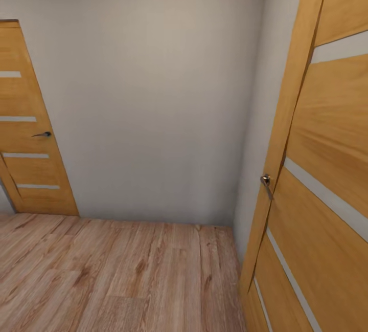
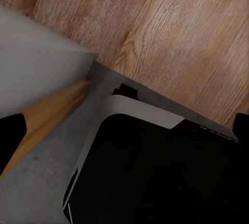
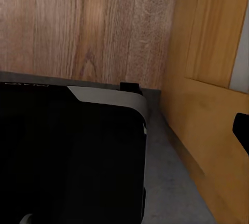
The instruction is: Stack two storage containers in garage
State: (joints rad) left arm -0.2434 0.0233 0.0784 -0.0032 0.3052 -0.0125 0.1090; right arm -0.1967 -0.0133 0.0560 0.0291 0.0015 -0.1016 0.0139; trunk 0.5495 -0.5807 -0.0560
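The two storage containers are out of view. In the left wrist view my left gripper [image 2: 126, 130] is open, with its dark fingertips [image 2: 11, 137] at opposite edges and nothing between them. It hangs over my own black, white-trimmed base [image 2: 155, 172]. One dark fingertip [image 3: 241, 129] of my right gripper shows at the edge of the right wrist view, spread wide and holding nothing. My base [image 3: 67, 151] lies below it.
A corner of beige wall [image 1: 153, 91] stands ahead over light wood-plank floor [image 1: 112, 275]. A closed wooden door [image 1: 28, 132] is at the left. Another wooden door [image 1: 317, 194] stands close on my right. My base rests on a grey floor strip [image 2: 46, 182] that borders the planks.
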